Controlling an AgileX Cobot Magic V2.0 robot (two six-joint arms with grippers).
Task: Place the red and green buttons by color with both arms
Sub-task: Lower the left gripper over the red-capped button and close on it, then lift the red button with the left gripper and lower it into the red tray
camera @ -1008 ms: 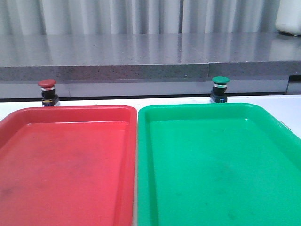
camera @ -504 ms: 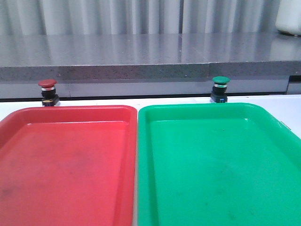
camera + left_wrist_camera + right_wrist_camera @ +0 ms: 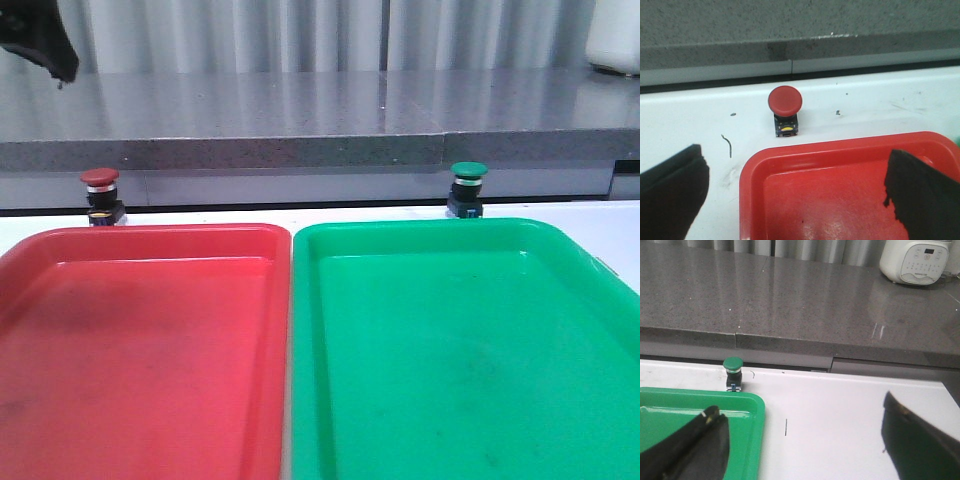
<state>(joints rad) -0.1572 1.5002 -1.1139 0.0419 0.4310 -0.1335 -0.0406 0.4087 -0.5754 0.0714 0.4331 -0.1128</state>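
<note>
Two trays side by side, a button behind each, both still on the table.

The grey counter (image 3: pixel 320 110) runs across the back; the white table (image 3: pixel 610 235) shows only in strips. The red tray (image 3: pixel 140 350) and green tray (image 3: pixel 470 350) are cut off at the near edge. Only a dark scrap of the left arm (image 3: pixel 40 45) shows in the front view. The left gripper (image 3: pixel 795 195) and right gripper (image 3: pixel 805 442) are spread wide, holding nothing, fingertips partly out of frame. The red button (image 3: pixel 100 195) stands upright just behind the red tray, the green button (image 3: pixel 467 188) just behind the green tray.
</note>
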